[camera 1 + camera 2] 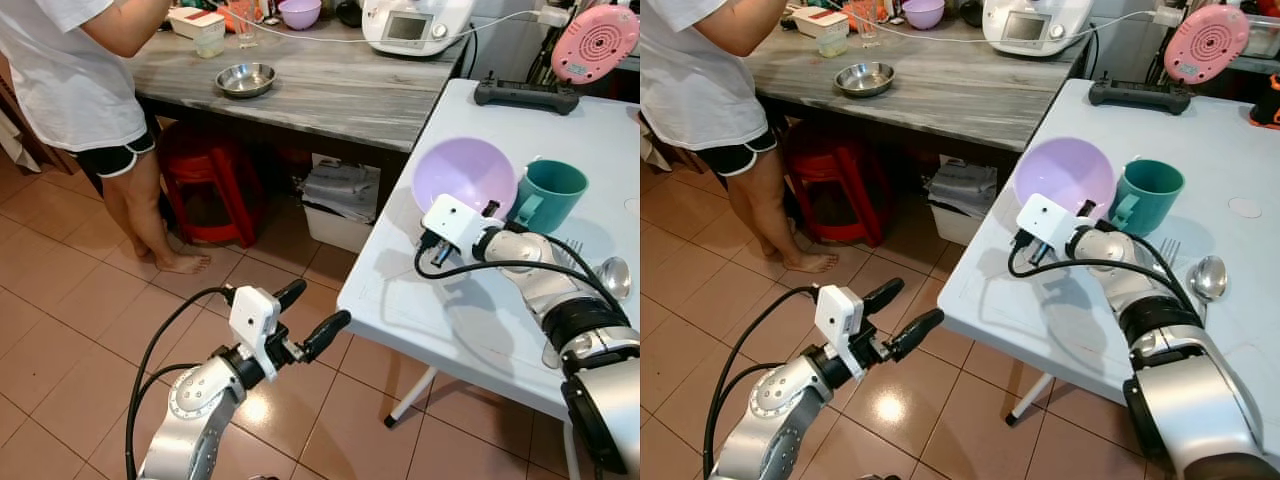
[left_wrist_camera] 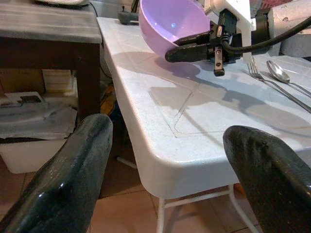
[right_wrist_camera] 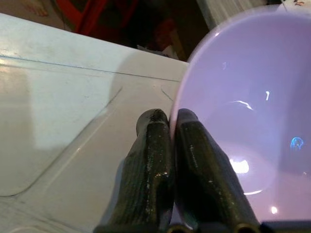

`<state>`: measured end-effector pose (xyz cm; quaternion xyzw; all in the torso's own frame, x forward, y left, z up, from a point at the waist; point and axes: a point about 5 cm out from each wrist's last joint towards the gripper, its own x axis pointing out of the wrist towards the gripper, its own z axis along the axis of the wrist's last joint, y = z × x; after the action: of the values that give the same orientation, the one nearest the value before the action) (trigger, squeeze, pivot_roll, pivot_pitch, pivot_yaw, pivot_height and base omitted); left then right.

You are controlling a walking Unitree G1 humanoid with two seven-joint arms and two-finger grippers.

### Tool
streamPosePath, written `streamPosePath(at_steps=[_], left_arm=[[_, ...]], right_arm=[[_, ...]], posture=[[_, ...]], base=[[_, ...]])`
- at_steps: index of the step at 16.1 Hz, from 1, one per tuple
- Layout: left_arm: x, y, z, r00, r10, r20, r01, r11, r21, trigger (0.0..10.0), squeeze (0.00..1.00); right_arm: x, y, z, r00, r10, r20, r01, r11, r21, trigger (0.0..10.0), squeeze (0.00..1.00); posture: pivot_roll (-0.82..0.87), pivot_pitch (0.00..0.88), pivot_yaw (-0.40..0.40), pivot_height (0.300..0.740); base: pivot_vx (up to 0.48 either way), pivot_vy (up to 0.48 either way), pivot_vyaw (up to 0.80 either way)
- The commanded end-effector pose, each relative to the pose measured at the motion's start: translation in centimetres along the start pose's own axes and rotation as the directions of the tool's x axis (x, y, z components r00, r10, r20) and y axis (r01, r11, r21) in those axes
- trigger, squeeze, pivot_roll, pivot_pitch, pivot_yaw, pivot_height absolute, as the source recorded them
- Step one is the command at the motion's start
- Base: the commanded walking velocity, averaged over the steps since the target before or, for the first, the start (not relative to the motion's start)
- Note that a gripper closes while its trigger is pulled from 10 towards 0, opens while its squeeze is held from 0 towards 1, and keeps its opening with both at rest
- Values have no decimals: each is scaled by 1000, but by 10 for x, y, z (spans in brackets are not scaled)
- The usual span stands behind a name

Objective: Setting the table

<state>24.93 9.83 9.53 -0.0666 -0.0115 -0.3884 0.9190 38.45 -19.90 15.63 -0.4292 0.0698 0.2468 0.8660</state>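
Pinching the near rim of the tilted glossy lilac plastic bowl [image 1: 466, 174], the right gripper [image 3: 171, 121] is clamped tight, bowl at its one o'clock above the white table [image 1: 420, 310].

Terracotta tile floor [image 1: 60, 300], grey wooden counter [image 1: 330, 90], red stool [image 1: 210, 180].

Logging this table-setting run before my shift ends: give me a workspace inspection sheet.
Surface: white plastic table, near corner bare.
Job's things: lilac plastic bowl tilted, teal mug upright, metal fork and spoon lying flat.
Clutter: black controller.
Hands: right hand shut on bowl rim; left hand open over floor.
Cables: black cables on both arms.
Surroundings: person at grey counter, steel bowl, red stool.
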Motion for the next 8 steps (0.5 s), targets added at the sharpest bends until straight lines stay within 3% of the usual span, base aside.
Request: streamPosePath(at_steps=[1,5,7,8], left_arm=[[-2,5,-1,1000,19,-10,-19,1000,16,10000,0],[-2,11,-1,998,62,-6,-62,997,44,10000,0],[-3,30,7,981,192,35,-195,978,76,10000,0],[-3,35,10,971,232,49,-236,968,85,10000,0]], right_arm=[[-2,-3,0,1000,-15,9,15,1000,2,0,0],[-1,-5,14,992,-59,115,59,998,4,0,0],[-3,-6,34,951,-138,276,112,988,107,0,0],[-5,-5,38,939,-162,305,122,982,144,0,0]], posture=[[-95,88,94,740],[-84,69,98,740],[-80,50,94,740],[-80,50,94,740]], base=[[0,0,0],[0,0,0],[0,0,0],[0,0,0]])
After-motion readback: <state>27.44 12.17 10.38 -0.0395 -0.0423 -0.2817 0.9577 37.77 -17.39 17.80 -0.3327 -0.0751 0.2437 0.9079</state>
